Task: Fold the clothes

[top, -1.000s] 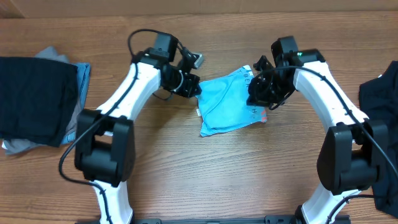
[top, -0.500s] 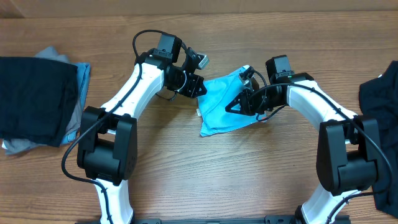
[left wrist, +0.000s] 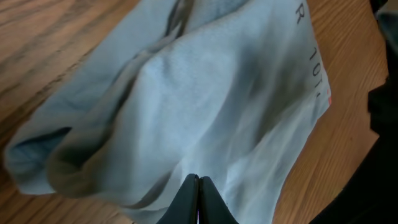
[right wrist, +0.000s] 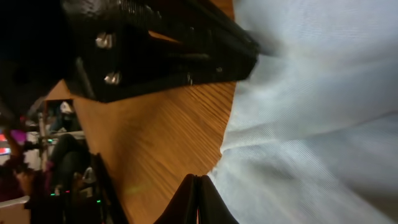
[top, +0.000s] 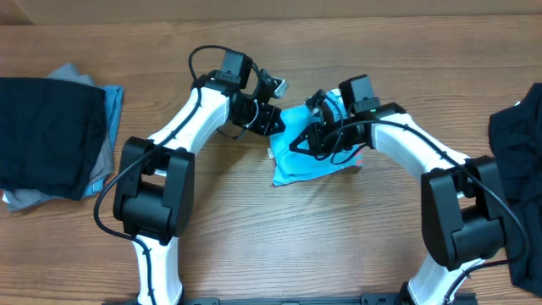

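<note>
The light blue T-shirt (top: 309,161) lay part-folded near the middle of the desk (top: 254,246), between the two arms. It looked soft, thin and light, so it would likely sag and slide instead of holding a crease, and a doubled edge or corner seemed the surest place to nip it. In the left wrist view the T-shirt (left wrist: 205,106) showed rumpled layers, with dark lettering and a touch of red along one hem.

The left claw (top: 271,119) sat at the shirt's upper left corner, its tips pressed together over the cloth (left wrist: 199,186). The right claw (top: 296,146) lay over the shirt's left part, its tips together too (right wrist: 198,186) at a fabric edge. Whether either had cloth nipped between its tips could not be told.

A dark stack (top: 42,135) sat far left, and a black garment (top: 517,135) lay at the right edge, both well apart from the shirt.
</note>
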